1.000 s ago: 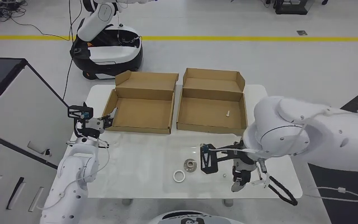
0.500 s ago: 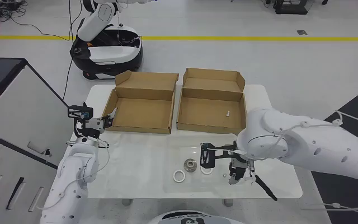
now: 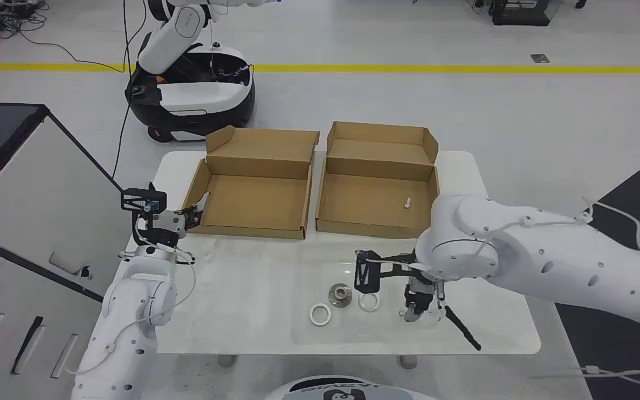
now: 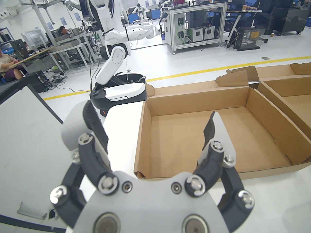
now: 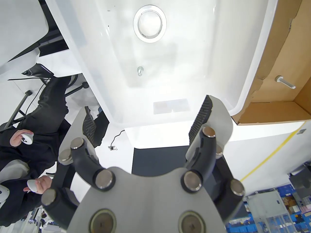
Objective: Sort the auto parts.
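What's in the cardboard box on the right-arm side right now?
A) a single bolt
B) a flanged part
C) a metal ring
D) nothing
A: one bolt lies on the floor of the right box, while the metal ring and the flanged part sit outside it on the table.

The left box (image 3: 250, 200) and right box (image 3: 370, 200) sat side by side at the back of the table (image 3: 250, 285) — a bolt (image 3: 407, 202) in the right one. Up front lay two rings (image 3: 320, 315) and a flanged part (image 3: 340, 294), the right gripper (image 3: 413, 308) just beside them. The left gripper (image 3: 188, 216) hung by the left box.
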{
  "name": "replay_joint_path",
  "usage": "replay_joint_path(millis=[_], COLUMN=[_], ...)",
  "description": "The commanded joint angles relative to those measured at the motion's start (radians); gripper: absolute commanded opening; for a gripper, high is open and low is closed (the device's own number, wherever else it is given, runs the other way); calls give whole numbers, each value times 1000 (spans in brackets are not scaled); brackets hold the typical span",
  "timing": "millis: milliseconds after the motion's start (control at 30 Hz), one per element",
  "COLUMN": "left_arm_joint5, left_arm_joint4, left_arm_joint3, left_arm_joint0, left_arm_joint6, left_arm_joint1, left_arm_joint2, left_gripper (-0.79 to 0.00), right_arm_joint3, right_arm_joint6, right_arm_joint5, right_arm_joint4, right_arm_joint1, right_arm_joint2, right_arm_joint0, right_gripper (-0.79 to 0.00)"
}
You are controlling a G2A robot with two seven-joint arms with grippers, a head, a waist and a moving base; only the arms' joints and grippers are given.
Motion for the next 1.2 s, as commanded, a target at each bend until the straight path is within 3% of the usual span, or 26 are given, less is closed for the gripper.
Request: replay_joint_path(millis=[0,567,600,700,767,1167], left_arm_joint5=[0,0,0,0,0,0], left_arm_joint4=[0,0,0,0,0,0], left_arm_joint3=[0,0,0,0,0,0], left_arm_joint0=[0,0,0,0,0,0], left_arm_joint6=[0,0,0,0,0,0], left_arm_joint1=[0,0,0,0,0,0], left_arm_joint2=[0,0,0,0,0,0], left_gripper=[0,0,0,0,0,0], right_arm_joint3=[0,33,35,42,47,50], right_arm_joint6=[0,-68,-69,-72,-72,-48], right_arm_joint5=[0,-163,-165,-168,-168,-143], right_arm_joint4=[0,-112,-116,-126,-131,-166], right_arm_joint1=[0,-11,-12,-16,-19,-32], right_arm_joint2=[0,0,0,0,0,0], right_arm_joint0=[0,-59,-66,-83,-92,-165], right_gripper=[0,-6,-65,-92,-151,-240])
